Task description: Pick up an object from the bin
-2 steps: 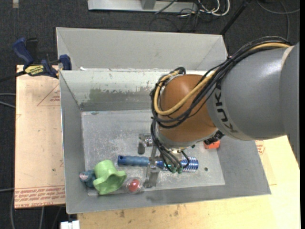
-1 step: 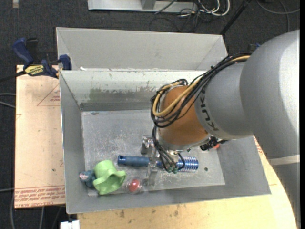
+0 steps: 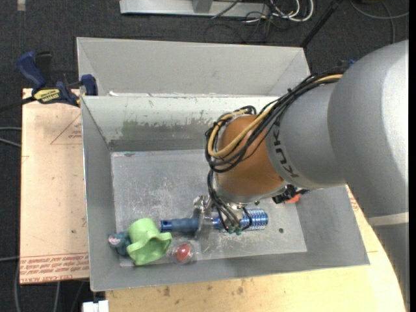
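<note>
We count five loose things in the grey metal bin [image 3: 97, 174], one of each kind. One bright green lumpy shape [image 3: 148, 240] serves as our landmark. Touching its left side, we see one small grey-blue piece [image 3: 117, 241]. Just to its right lies one small red ball [image 3: 184, 253]. Up and right of it lies one dark blue cylinder [image 3: 179, 225]. Farther right, well apart, lies one shiny blue ribbed coil [image 3: 258, 220].

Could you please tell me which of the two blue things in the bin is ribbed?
The short blue piece right of the claw; the other blue thing, left of the claw, is a smooth bar.
</note>
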